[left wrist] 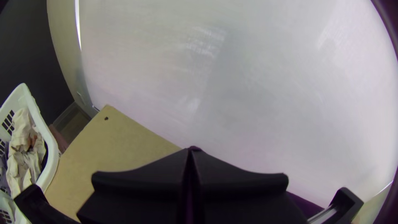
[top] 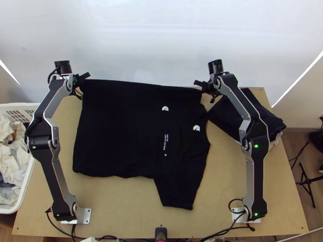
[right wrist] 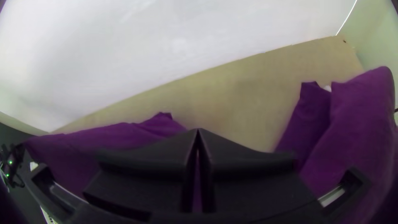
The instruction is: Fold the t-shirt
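Left gripper [top: 82,80]: closed on the black T-shirt [top: 121,129], at the hem end of its far side.
Right gripper [top: 205,86]: also closed on the T-shirt, near the shoulder end of that far side.
T-shirt: mostly spread across the middle and left of the tabletop [top: 121,205], hem towards the left edge, one sleeve pointing to the near edge, small white prints facing up.
Dark folded clothes [top: 224,117]: near the tabletop's far right corner, just beside the T-shirt.
White laundry basket [top: 16,106]: beside the left edge, holding pale crumpled clothes [top: 12,161].
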You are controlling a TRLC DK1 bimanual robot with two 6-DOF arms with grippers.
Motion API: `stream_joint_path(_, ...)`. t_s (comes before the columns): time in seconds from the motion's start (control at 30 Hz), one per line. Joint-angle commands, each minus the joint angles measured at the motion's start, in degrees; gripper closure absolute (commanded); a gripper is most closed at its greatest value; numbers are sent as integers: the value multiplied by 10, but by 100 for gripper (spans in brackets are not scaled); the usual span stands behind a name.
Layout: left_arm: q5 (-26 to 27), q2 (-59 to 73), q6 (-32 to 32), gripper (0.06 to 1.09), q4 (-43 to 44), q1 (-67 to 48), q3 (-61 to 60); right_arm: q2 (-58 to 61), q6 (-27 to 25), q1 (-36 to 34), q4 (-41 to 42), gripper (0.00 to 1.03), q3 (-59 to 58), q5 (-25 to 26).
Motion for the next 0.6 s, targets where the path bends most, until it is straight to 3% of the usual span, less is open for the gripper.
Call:
stream_joint_path(0.0, 20, -33, 31, 105, -9, 12, -35, -73, -18, 11, -31, 100, -87, 0)
stream_joint_path(0.27, 61, -108, 77, 105, 3, 19, -141, -135, -33, 16, -32, 100, -180, -1)
stream_joint_path(0.57, 71, -155, 111, 105, 9, 27, -222, -177, -34, 23, -32, 100, -236, -1)
